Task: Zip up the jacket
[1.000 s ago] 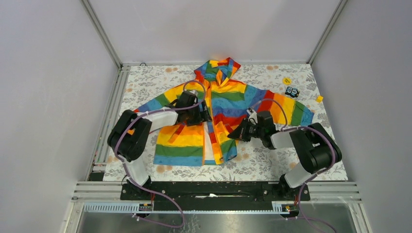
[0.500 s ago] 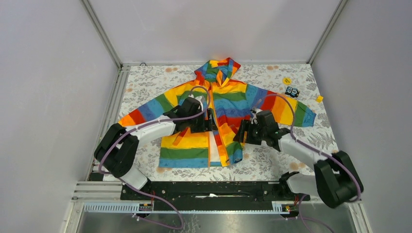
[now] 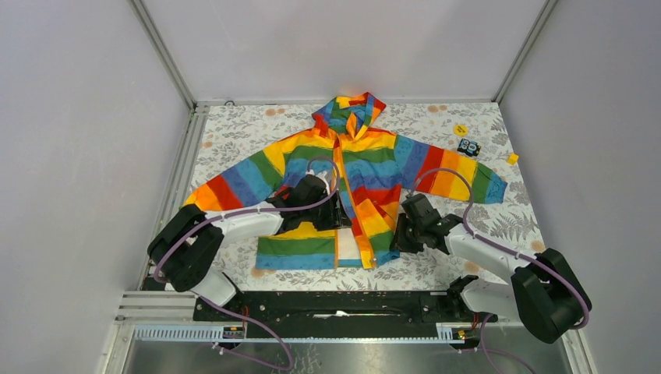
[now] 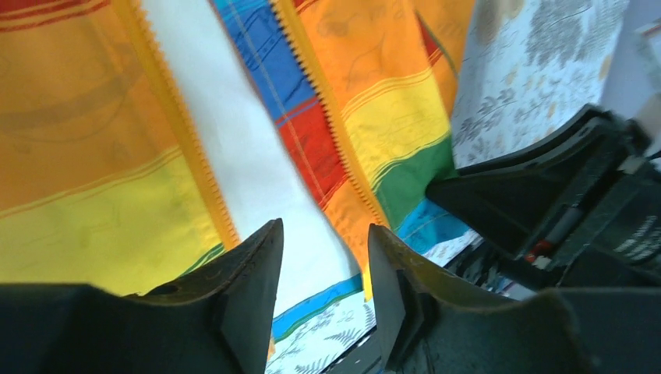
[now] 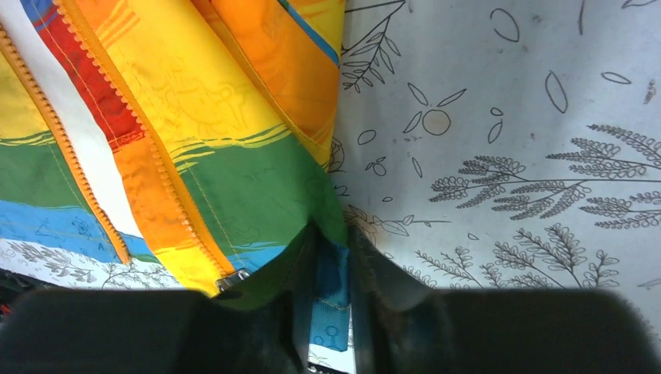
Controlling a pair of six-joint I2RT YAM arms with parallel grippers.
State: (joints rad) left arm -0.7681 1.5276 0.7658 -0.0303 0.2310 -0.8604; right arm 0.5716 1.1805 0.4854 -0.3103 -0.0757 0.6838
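Observation:
The rainbow-striped jacket (image 3: 366,167) lies flat on its back, hood at the far side, sleeves spread. Its front is unzipped at the lower part, and white lining (image 4: 234,156) shows between the two orange zipper rows. My left gripper (image 3: 339,214) hovers over that gap. In the left wrist view the left gripper (image 4: 325,234) is open and holds nothing. My right gripper (image 3: 399,236) is at the jacket's lower right corner. In the right wrist view the right gripper (image 5: 331,261) is shut on the blue-green hem (image 5: 331,280). The zipper's metal end (image 5: 232,277) lies just left of it.
The table carries a floral cloth (image 3: 468,257). At the back right are a yellow disc (image 3: 460,129), a small black-and-blue object (image 3: 468,146) and a yellow cube (image 3: 512,158). Metal rails run along the left (image 3: 175,179) and near edges; grey walls enclose the table.
Both grippers have moved toward the near edge. The jacket's lower part has shifted nearer, and the left sleeve now lies stretched out. The right gripper now sits at the hem corner.

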